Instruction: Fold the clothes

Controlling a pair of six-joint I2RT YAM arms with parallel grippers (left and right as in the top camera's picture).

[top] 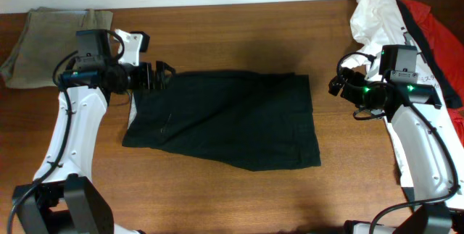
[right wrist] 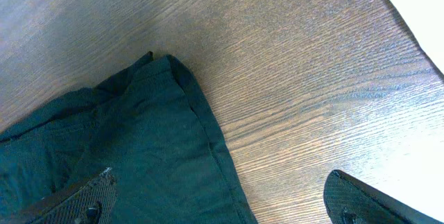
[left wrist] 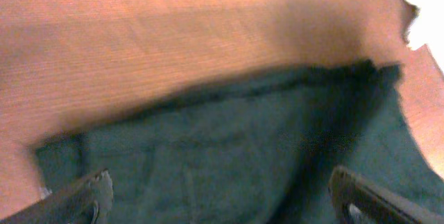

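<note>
Black soft fabric garment (top: 225, 118) lies flat on brown wooden table (top: 217, 38); left gripper (top: 165, 76) at its left edge and right gripper (top: 336, 80) beside its right edge, both released, empty.

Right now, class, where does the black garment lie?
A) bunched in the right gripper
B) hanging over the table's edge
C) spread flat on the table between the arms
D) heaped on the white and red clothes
C: the black garment lies spread on the table, the left gripper at its far left corner, the right gripper off its right edge, both open.
</note>
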